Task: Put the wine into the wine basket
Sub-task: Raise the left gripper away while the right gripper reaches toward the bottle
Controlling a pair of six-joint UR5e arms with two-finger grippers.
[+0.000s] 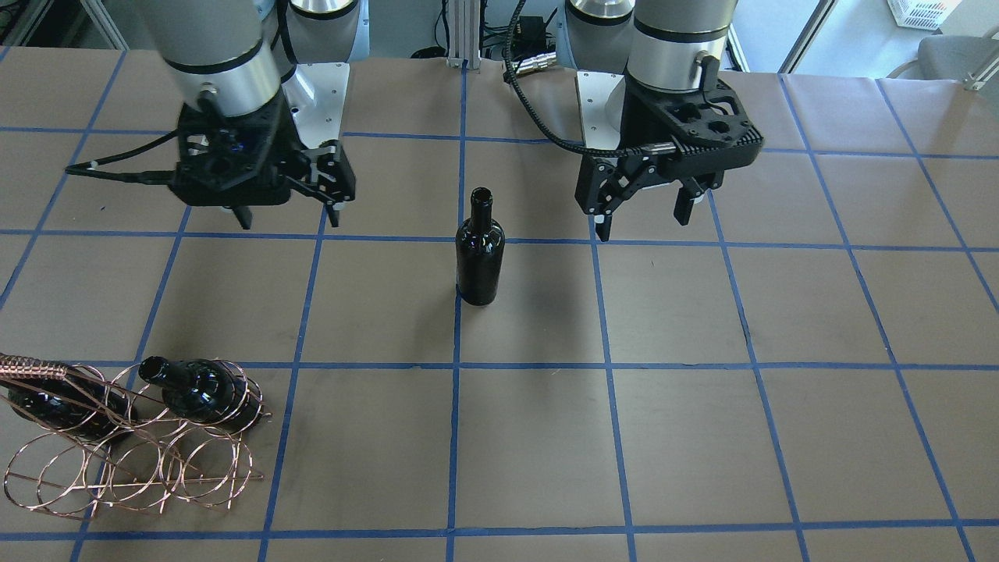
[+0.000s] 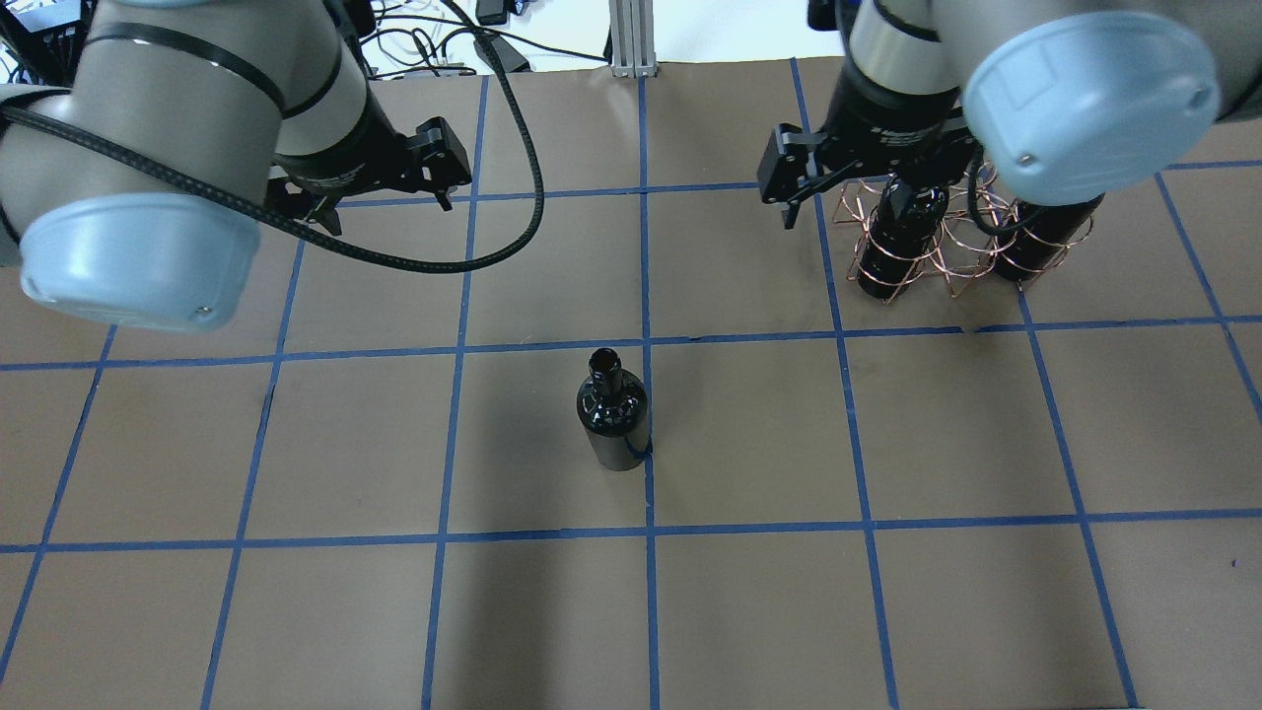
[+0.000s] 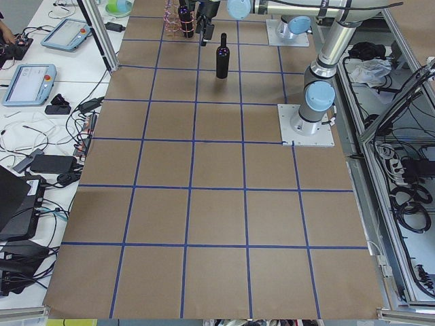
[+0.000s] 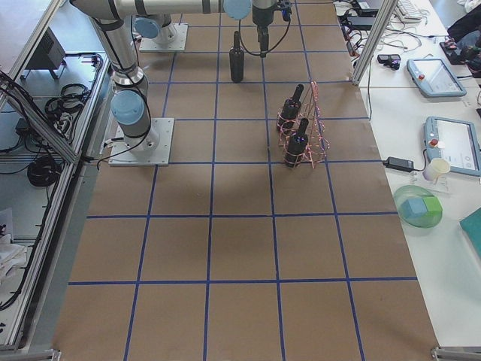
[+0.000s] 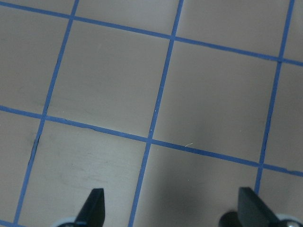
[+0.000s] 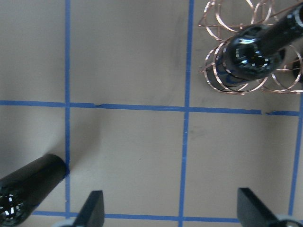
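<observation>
One dark glass wine bottle (image 1: 479, 257) stands upright and alone at the table's middle; it also shows in the overhead view (image 2: 613, 414) and at the lower left of the right wrist view (image 6: 26, 191). The copper wire wine basket (image 1: 129, 468) lies on the robot's right side of the table and holds two more dark bottles (image 1: 199, 386) (image 1: 62, 406). My right gripper (image 1: 289, 216) is open and empty, hovering between the basket and the standing bottle. My left gripper (image 1: 644, 217) is open and empty above bare table, beside the standing bottle.
The table is brown paper with a blue tape grid (image 2: 646, 345). Both arm bases (image 1: 320, 86) stand at the robot's edge. In the right wrist view the basket (image 6: 222, 19) and one held bottle (image 6: 255, 52) sit at the upper right.
</observation>
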